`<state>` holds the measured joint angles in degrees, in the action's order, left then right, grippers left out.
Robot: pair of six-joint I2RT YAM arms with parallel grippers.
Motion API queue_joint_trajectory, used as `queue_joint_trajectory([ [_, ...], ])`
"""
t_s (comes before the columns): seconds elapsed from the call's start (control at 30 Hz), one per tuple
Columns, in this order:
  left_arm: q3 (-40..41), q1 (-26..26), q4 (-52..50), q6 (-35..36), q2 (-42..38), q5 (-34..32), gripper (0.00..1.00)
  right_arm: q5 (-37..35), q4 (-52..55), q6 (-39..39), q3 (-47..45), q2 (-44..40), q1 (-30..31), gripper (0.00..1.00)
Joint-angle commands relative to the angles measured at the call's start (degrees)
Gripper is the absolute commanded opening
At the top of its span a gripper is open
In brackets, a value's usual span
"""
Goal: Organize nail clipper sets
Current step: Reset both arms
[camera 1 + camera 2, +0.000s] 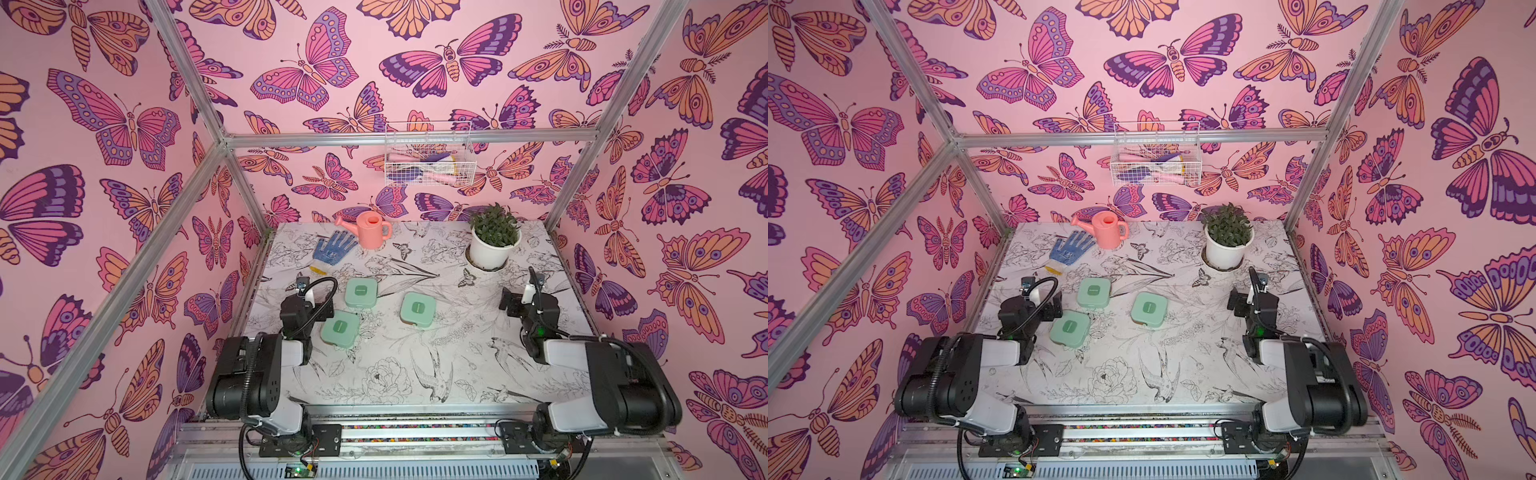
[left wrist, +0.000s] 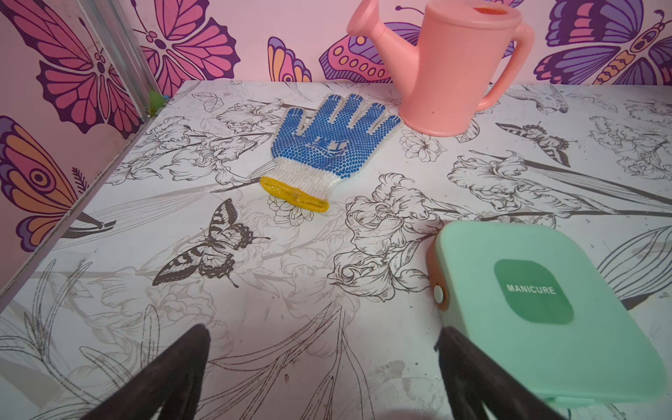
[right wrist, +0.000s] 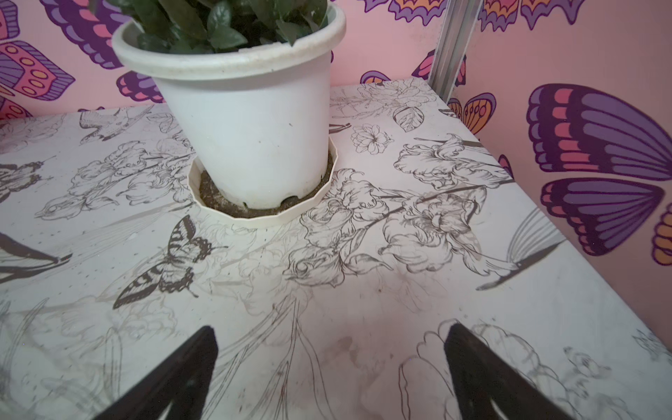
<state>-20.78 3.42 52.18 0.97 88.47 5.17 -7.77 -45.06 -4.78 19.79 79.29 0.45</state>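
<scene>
Both grippers stood with jaws wide apart and nothing between them: we saw the left gripper [image 2: 323, 332] low over the left side of the table [image 1: 415, 374] and the right gripper [image 3: 331, 328] low over its right side. Between the arms lay the three mint-green cases, all shut, flat on the table, none touching another. Nearest was the near-left case [image 1: 340, 328], just right of the left arm's wrist. A little farther lay the far-left case [image 1: 360, 292], just right of the left gripper. In the left wrist view we read MANICURE on this far-left case [image 2: 545, 309], which sat so close to the gripper's right finger [image 2: 472, 371] that we could not tell whether they touched. About the middle of the table lay the right case [image 1: 417, 308], well apart from the right gripper. Farther off on the left we saw the blue dotted glove [image 1: 332, 247] lying flat, and just beyond it the pink watering can [image 1: 372, 230] upright by the far wall. At the far right stood the potted plant [image 1: 494, 249] in its saucer [image 3: 254, 218], ahead of the right gripper. High on the far wall hung a white wire basket [image 1: 428, 160] with some tools in it.
</scene>
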Motion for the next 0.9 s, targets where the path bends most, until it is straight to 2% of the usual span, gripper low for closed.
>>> queue_joint_trajectory([
  [0.0,-0.14,0.09,0.55,-0.71,0.31,0.98,0.98,-5.66,0.77,-1.34,0.09,-1.81,0.36,0.99],
  [0.03,-0.14,0.09,0.55,-0.63,0.35,0.98,0.99,-6.07,-1.83,-2.9,0.74,2.78,-0.42,0.99],
  [0.07,-0.14,0.1,0.55,-0.71,0.33,0.94,0.99,-3.95,-8.95,-0.87,1.75,8.99,-0.29,0.99],
  [0.1,-0.14,0.09,0.55,-0.61,0.47,0.93,0.98,-2.67,-8.65,1.23,0.84,8.5,1.01,0.99],
  [0.17,-0.18,0.01,0.45,-0.62,0.29,0.91,0.98,-2.74,-0.59,0.66,3.06,6.36,1.13,0.99],
  [0.27,-0.14,0.01,0.46,-0.62,0.3,0.9,0.99,-3.06,-7.67,0.87,1.31,8.39,1.12,0.99],
  [0.4,-0.4,-0.06,0.1,-0.54,0.41,0.58,0.98,-3.13,-1.77,0.68,2.84,6.69,1.13,0.99],
  [0.87,-0.93,-0.52,-0.88,-0.36,0.43,0.28,0.99,-3.13,-2.31,0.72,2.71,6.9,1.09,0.99],
])
